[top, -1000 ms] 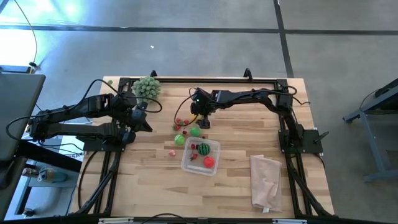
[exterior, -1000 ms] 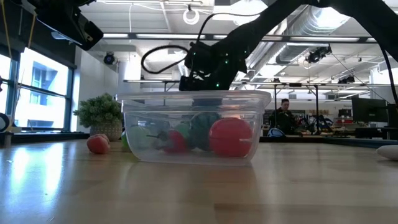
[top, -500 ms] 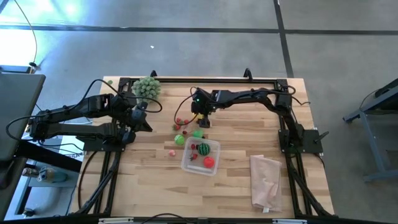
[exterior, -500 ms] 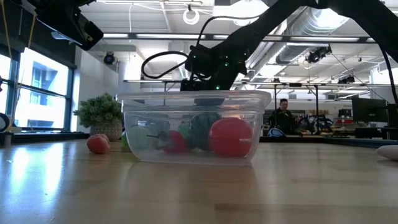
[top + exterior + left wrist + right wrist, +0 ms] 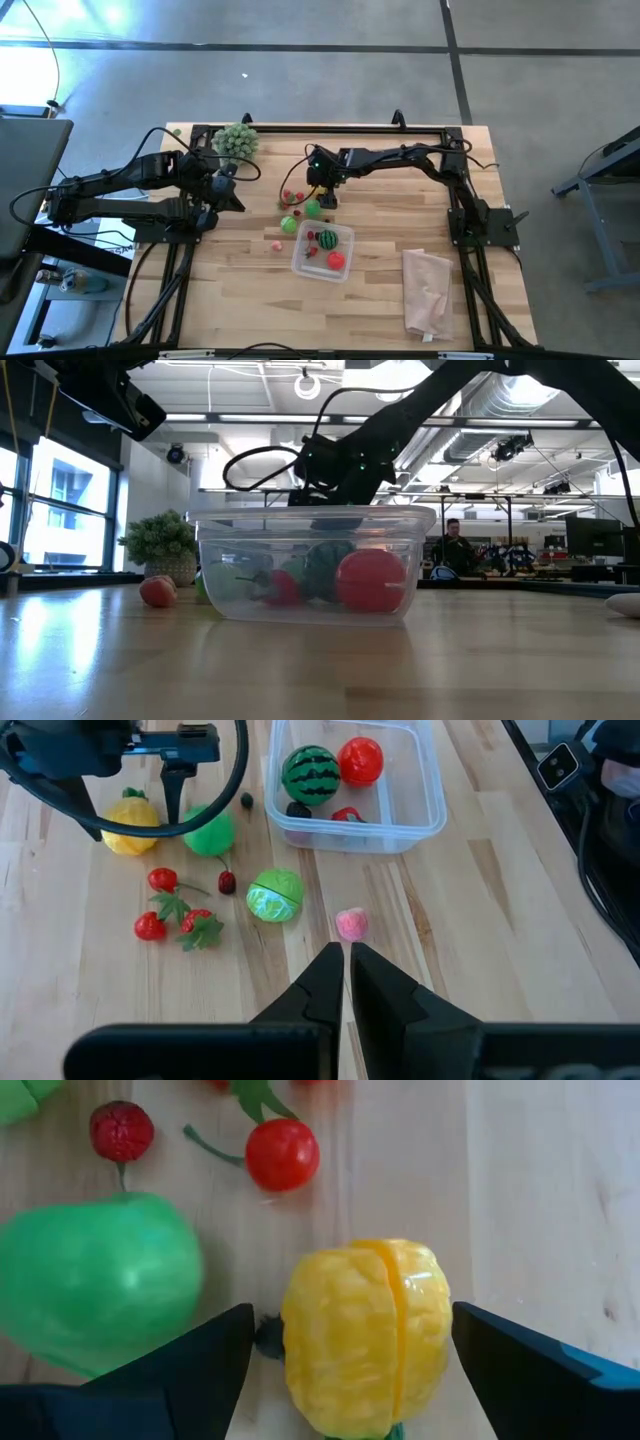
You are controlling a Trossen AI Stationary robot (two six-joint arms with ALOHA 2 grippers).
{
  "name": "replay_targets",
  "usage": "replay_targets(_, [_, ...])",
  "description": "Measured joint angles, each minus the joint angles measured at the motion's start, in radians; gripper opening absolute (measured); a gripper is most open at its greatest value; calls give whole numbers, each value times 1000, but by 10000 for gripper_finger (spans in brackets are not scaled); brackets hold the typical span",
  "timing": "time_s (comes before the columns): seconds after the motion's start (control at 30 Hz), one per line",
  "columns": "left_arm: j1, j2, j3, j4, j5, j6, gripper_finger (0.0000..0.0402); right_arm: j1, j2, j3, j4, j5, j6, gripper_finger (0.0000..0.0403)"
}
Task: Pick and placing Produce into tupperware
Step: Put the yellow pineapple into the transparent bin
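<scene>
The clear tupperware sits mid-table with the striped watermelon ball, a red ball and smaller pieces inside. Left of and beyond it on the wood lie a yellow fruit, a green ball, a green cabbage-like ball, a pink piece and red cherries. My right gripper is open, low over the yellow fruit, one finger on either side of it. My left gripper is shut and waits left of the produce.
A grey-green bushy ball stands near the table's far left corner. A pale pinkish bag lies toward the near right. Bare wood lies in front of the tupperware and along the near edge. People and desks show in the room beyond.
My right gripper has lowered slightly, staying over the yellow fruit. The produce and the tupperware have stayed where they were.
</scene>
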Motion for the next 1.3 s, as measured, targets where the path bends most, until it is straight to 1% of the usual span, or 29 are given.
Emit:
replay_targets(0.47, [0,0,0,0,0,0,14,0,2,0,15,-5,0,320])
replay_targets(0.77, [0,0,0,0,0,0,14,0,2,0,18,-8,0,281])
replay_targets(1.07, [0,0,0,0,0,0,14,-1,0,0,25,-16,0,231])
replay_targets(1.3, [0,0,0,0,0,0,14,-1,0,0,25,-23,0,212])
